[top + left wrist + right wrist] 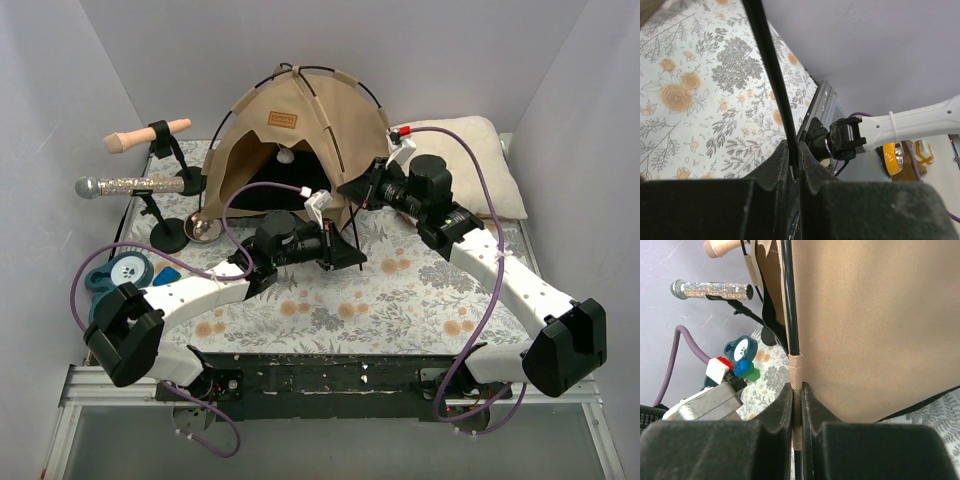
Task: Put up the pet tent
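Observation:
The pet tent [300, 130] stands as a tan dome at the back of the table, arched doorway facing front, a white pom-pom [285, 155] hanging in it. My left gripper [348, 252] is in front of the tent's right corner. In the left wrist view my left gripper [794, 147] is shut on a thin black pole [767, 65] that runs up across the floral cloth. My right gripper [362, 188] is at the tent's right side. In the right wrist view my right gripper [796, 387] is shut on the tan pole sleeve [796, 370] beside the tent wall [875, 330].
A cream pillow [485, 150] lies at the back right. A glitter microphone [130, 185] and a tan handle [145, 135] sit on black stands at the left. A metal bowl [203, 230] and teal toys [120, 270] lie near them. The floral cloth [400, 290] covers the table.

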{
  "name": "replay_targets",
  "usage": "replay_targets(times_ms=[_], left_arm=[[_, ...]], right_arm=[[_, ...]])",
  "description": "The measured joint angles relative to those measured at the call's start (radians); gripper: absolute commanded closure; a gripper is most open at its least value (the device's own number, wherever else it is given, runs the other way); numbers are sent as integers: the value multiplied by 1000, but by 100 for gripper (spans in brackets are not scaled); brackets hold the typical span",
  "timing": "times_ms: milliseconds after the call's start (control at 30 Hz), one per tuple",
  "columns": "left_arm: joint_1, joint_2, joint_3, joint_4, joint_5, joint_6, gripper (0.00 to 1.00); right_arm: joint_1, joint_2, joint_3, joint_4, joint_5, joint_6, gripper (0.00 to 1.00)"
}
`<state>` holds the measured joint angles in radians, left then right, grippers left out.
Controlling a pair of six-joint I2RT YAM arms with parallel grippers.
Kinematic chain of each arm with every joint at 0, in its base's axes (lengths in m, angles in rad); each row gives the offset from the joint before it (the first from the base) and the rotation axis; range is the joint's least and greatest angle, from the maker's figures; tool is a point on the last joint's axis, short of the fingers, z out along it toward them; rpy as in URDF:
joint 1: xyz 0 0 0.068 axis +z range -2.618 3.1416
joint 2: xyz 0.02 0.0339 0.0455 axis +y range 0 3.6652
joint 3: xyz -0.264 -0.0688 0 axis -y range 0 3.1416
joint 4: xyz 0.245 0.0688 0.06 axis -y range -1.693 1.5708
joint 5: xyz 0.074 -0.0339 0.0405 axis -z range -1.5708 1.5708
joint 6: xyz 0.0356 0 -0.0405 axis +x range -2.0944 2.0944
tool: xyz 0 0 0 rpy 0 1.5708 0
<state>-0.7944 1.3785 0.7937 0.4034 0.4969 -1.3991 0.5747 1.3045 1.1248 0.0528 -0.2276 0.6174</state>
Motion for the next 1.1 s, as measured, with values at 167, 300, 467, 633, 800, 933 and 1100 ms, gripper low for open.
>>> replay_targets(times_ms=[167,300,467,633,800,933,1100], left_arm=[[30,8,62,-15,45,-5,100],[84,24,131,1,96,-14,100],[114,32,171,42,146,-24,100],[113,69,193,54,179,-24,100],[144,74,225,63,222,-39,100],[158,80,262,96,239,-67,100],[161,115,303,113,254,-111,100]], right_arm=[[-4,-6,0,43,-39,-80,41],[-9,-19,0,5,-80,-202,28],[-72,-66,-2,-58,-181,-340,24],[-221,-188,-40,-51,-237,-431,23],[-324,-330,-143,-15,-135,-578,23],[-327,-448,-344,59,-147,-662,25],[-262,-496,-592,240,-168,-679,33]])
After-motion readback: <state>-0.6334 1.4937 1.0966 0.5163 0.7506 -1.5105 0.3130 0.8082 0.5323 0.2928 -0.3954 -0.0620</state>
